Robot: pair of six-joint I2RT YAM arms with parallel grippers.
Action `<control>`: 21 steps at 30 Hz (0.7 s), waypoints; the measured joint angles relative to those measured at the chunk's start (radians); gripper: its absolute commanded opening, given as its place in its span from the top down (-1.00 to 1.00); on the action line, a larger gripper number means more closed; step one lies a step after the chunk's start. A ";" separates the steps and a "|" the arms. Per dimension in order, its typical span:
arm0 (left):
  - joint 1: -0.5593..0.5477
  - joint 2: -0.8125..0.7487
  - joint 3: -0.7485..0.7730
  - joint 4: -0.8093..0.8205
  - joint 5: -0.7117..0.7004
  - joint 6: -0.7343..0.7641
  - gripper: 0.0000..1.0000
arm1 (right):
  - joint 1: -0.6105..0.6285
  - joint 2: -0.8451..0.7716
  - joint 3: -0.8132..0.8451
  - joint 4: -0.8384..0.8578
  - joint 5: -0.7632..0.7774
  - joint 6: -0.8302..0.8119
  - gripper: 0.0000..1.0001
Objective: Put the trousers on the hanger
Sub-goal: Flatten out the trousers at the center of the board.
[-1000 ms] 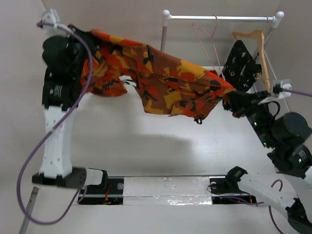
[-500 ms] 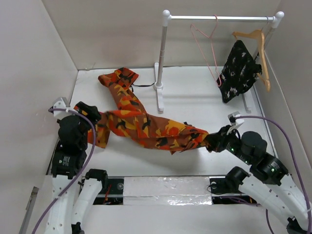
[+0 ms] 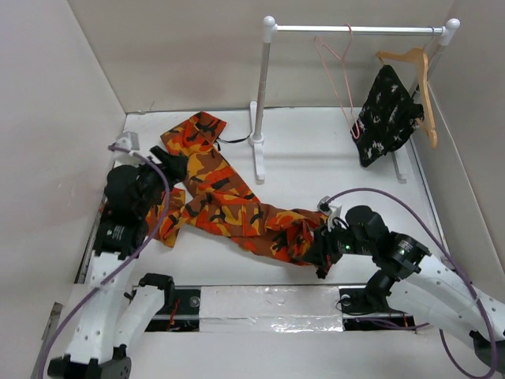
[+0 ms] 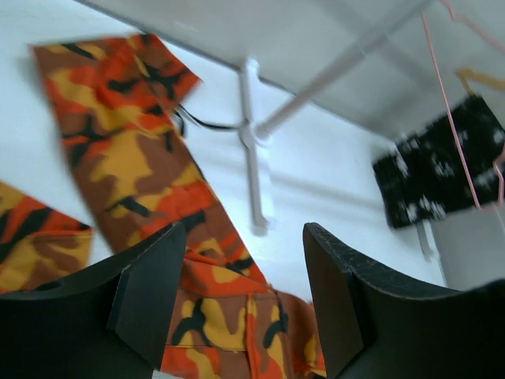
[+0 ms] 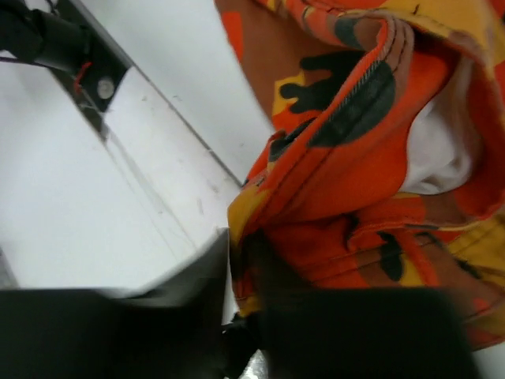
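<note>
The camouflage trousers (image 3: 229, 201) lie spread across the table, from the back left to the front middle. My left gripper (image 3: 170, 158) hovers over their left part. In the left wrist view it (image 4: 245, 229) is open and empty, with the trousers (image 4: 134, 158) on the table beneath it. My right gripper (image 3: 319, 249) is at their crumpled right end. The right wrist view is blurred: a fold of the trousers (image 5: 355, 158) sits right at the gripper (image 5: 245, 253). The pink wire hanger (image 3: 335, 75) (image 4: 450, 110) hangs empty on the rail.
A white clothes rack (image 3: 260, 103) stands at the back, its base next to the trousers. On its rail hang a wooden hanger (image 3: 414, 59) and a black speckled garment (image 3: 384, 114). Walls close in on the left and right.
A second ago both arms held the trousers stretched high in the air. Both arms have come down, the trousers now lie on the table, and the left gripper has let go.
</note>
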 measured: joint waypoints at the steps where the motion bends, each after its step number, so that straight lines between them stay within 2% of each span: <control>1: -0.015 0.032 -0.021 0.043 0.034 -0.005 -0.17 | 0.008 0.002 0.000 -0.004 -0.005 -0.005 -0.28; 2: -0.028 0.058 -0.045 0.081 0.077 -0.012 -0.18 | 0.014 -0.003 0.002 -0.008 -0.006 -0.003 -0.39; 4: -0.048 0.108 -0.099 0.172 0.159 -0.029 -0.19 | 0.019 -0.013 0.008 -0.012 -0.010 -0.003 -0.43; 6: -0.082 0.167 -0.155 0.246 0.195 -0.046 -0.21 | 0.019 -0.018 0.016 -0.014 -0.011 -0.002 -0.55; 9: -0.216 0.241 -0.208 0.303 0.159 -0.055 -0.40 | 0.019 -0.018 0.055 -0.039 0.019 0.006 -0.54; 10: -0.290 0.267 -0.212 0.320 0.142 -0.057 -0.57 | 0.019 -0.013 0.084 -0.051 0.047 0.011 -0.52; 12: -0.445 0.316 -0.209 0.369 0.079 -0.056 -0.80 | 0.019 -0.015 0.142 -0.045 0.122 0.020 -0.29; 13: -0.524 0.349 -0.200 0.380 0.071 -0.055 -0.80 | 0.019 -0.018 0.168 -0.034 0.161 0.024 -0.15; 14: -0.599 0.380 -0.186 0.385 0.037 -0.053 -0.96 | 0.019 -0.016 0.192 -0.030 0.212 0.028 0.30; 15: -0.662 0.413 -0.171 0.396 0.015 -0.044 -0.98 | 0.019 -0.017 0.218 -0.030 0.259 0.025 0.62; 17: -0.780 0.472 -0.137 0.418 -0.048 -0.029 -0.98 | 0.019 -0.014 0.255 -0.027 0.376 0.036 1.00; 21: -0.959 0.578 -0.063 0.442 -0.155 0.034 -0.98 | 0.007 -0.029 0.258 -0.022 0.564 0.050 0.97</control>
